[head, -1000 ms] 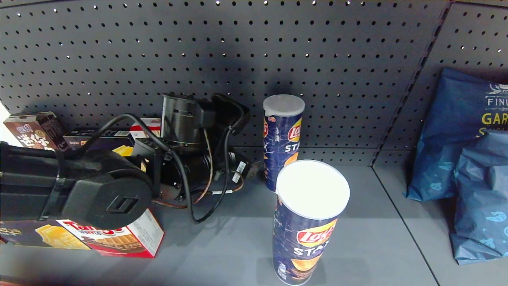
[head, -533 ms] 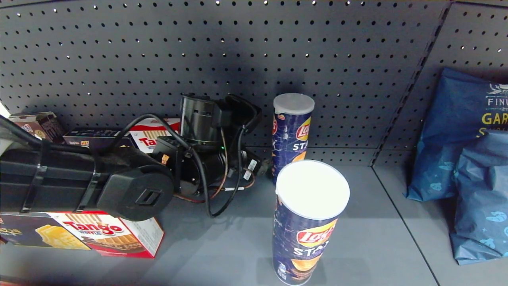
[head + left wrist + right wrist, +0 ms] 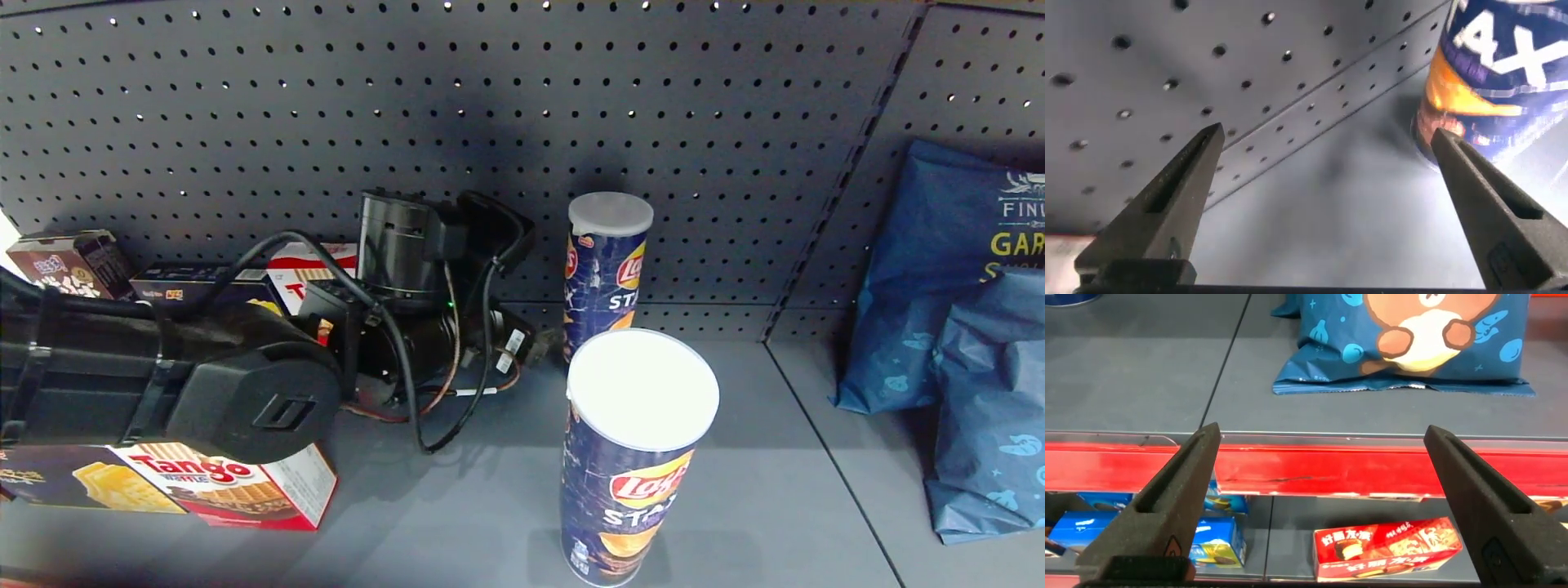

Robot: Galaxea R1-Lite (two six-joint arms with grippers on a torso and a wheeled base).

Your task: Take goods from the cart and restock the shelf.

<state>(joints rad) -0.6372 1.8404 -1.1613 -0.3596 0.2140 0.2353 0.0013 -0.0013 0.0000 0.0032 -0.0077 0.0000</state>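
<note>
l gripper point(image 3: 1327, 135) fingers spread wide, empty, low on shelf point(image 3: 775, 490) by pegboard point(image 3: 522, 106). rear chip can point(image 3: 608, 269) upright just beside one finger, prob not touching. front can point(image 3: 637, 457) upright, nearer cam. r gripper point(image 3: 1323, 431) fingers spread too, empty.

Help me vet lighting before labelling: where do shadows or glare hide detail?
Head view: a dark shadow covers the grey pegboard wall behind the rear blue cylindrical crisp can; the white lid of the near blue crisp can glares blank. Left wrist view: the left tool is a dark silhouette against the grey shelf floor. Right wrist view: evenly lit, faint sheen on the red shelf-edge strip.
</note>
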